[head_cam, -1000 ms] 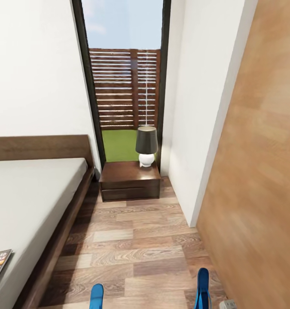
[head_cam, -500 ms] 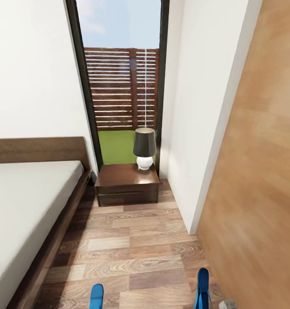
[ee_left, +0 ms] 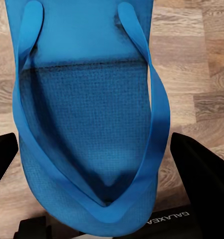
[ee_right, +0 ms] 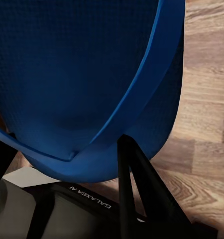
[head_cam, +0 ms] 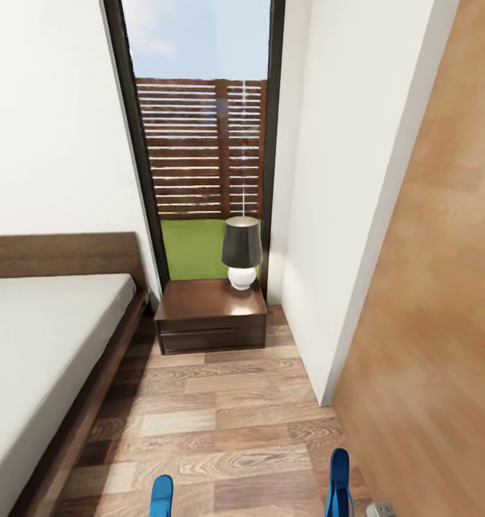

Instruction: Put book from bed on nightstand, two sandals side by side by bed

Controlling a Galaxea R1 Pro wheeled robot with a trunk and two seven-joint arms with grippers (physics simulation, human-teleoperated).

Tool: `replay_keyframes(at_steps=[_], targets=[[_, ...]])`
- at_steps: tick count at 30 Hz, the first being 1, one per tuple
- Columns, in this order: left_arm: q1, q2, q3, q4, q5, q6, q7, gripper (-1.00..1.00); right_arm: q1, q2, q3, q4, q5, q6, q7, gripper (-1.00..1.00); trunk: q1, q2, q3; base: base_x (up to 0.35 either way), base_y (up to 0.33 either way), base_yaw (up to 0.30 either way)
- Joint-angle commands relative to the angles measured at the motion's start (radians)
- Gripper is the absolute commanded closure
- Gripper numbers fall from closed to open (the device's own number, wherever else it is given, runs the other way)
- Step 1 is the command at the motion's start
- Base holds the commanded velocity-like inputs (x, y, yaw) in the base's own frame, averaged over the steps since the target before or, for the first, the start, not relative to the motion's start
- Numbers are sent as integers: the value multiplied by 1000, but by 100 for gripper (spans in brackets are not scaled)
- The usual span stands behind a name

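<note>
Each pincer carried a sandal: left pincer (ee_left: 94, 199) closed on one sandal (ee_left: 89, 114), right pincer (ee_right: 67, 169) on the other sandal (ee_right: 87, 74). Neither lay placed; the bed (head_cam: 48, 337) stood ahead-left, nightstand (head_cam: 210, 316) well ahead.

The floor (head_cam: 220, 402) is matt brown wood plank with visible grain. The nightstand (head_cam: 210, 316) is dark reddish wood, its top faintly glossy, and the lamp (head_cam: 241, 251) on it has a matt dark shade over a smooth white base. The bed (head_cam: 48, 359) pairs dark wood with a plain cloth-like mattress. Each sandal (ee_left: 89, 124) looks rubbery (footbed finely dimpled, straps smooth).
</note>
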Motion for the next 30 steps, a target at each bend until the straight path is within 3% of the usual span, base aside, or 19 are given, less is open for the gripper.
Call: replay_keyframes(at_steps=[1,30], targets=[[-1,0,-6,1,10,-3,-4,100,-1,1,7,3,-7,-8,4,100,0,0,-1,224,0,0],[-1,0,-6,2,10,-3,-4,100,-1,1,7,3,-6,-8,4,100,0,0,-1,224,0,0]])
